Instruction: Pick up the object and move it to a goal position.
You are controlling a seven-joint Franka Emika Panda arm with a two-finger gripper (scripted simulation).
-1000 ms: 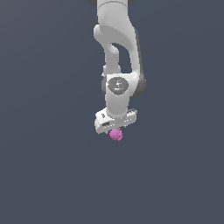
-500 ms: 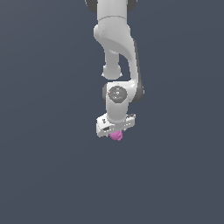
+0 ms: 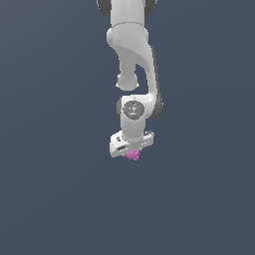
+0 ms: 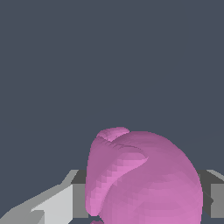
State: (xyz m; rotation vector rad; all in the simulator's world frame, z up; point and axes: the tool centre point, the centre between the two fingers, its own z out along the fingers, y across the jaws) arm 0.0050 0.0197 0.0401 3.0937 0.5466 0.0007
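The white gripper (image 3: 132, 153) hung from the arm (image 3: 133, 60) over a plain grey ground, clamped on the pink lumpy ball (image 3: 132, 156), which peeked out just beneath it, between the fingers (image 4: 59, 201).

Ball (image 3: 132, 156) mostly hidden under tool (image 3: 132, 152); fingertips unseen; arm top cropped.

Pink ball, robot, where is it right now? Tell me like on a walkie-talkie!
Gripper shut on pink ball. Ball peeks out under the white hand, fills the wrist view. Nothing in the way, only plain grey around.
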